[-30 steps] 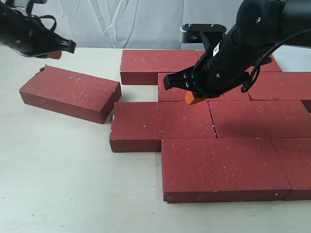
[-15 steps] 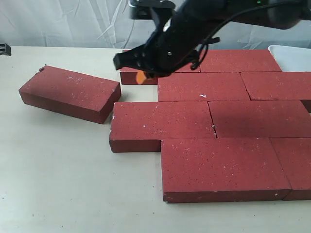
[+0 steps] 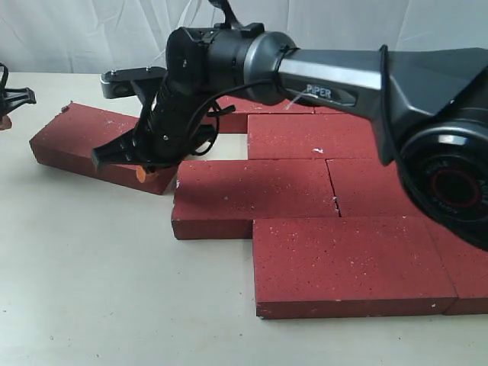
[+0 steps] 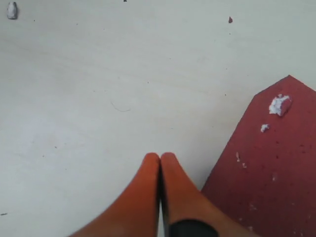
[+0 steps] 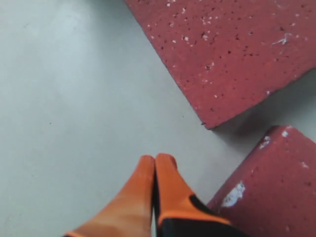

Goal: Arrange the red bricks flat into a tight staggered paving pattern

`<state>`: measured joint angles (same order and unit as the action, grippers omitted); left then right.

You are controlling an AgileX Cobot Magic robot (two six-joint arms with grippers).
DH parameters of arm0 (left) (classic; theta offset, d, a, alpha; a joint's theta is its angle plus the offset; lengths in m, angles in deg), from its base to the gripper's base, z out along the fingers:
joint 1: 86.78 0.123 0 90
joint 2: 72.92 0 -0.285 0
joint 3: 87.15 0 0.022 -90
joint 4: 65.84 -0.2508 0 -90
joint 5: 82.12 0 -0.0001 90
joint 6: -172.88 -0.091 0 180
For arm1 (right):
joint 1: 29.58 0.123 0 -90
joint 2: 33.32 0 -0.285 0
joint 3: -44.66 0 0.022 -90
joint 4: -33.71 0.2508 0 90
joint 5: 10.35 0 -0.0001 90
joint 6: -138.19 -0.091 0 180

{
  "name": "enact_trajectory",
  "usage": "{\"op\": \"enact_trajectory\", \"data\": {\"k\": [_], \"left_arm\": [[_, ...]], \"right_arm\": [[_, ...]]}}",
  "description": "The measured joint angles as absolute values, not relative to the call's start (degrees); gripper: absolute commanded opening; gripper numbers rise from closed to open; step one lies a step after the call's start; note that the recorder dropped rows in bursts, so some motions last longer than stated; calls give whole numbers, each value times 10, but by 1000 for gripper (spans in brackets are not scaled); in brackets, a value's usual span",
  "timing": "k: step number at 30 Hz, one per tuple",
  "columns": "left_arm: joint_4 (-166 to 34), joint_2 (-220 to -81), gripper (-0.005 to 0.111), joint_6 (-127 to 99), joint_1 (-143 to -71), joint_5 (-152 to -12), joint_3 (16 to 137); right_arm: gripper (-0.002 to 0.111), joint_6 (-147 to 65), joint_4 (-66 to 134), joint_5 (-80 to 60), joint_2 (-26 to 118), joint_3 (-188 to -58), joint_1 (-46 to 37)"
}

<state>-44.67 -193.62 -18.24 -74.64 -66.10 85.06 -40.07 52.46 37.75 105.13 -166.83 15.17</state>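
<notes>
Several red bricks lie flat in staggered rows at the right, among them a front one (image 3: 354, 263) and a middle one (image 3: 252, 194). One loose red brick (image 3: 69, 133) lies askew at the left, apart from the rows. My right gripper (image 3: 140, 174) reaches across to that brick's near right corner, low over the table. Its orange fingers are shut and hold nothing (image 5: 157, 159), with two brick corners (image 5: 232, 44) (image 5: 276, 182) beside them. My left gripper (image 3: 4, 120) sits at the far left edge, shut and empty (image 4: 160, 157), next to a chipped brick corner (image 4: 276, 163).
The right arm's dark body (image 3: 335, 76) stretches over the back rows and hides some bricks there. The beige table (image 3: 91, 290) extends in front of and left of the bricks. Small chips of debris (image 4: 12, 10) lie on it. A white cloth hangs behind.
The right arm swung left from above the paved rows to the loose brick's near right corner and dropped lower. The left gripper drew back to the far left edge.
</notes>
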Motion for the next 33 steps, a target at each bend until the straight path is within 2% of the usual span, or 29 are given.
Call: {"op": "enact_trajectory", "data": {"k": [11,33], "left_arm": [[-368,-1997,0,-264,-746,-586,926],[-322,-2008,0,-300,-746,-568,930]], "right_arm": [[-1,-403,528,363,1108,-1707,152],[-1,-532,427,321,1111,-1708,152]]}}
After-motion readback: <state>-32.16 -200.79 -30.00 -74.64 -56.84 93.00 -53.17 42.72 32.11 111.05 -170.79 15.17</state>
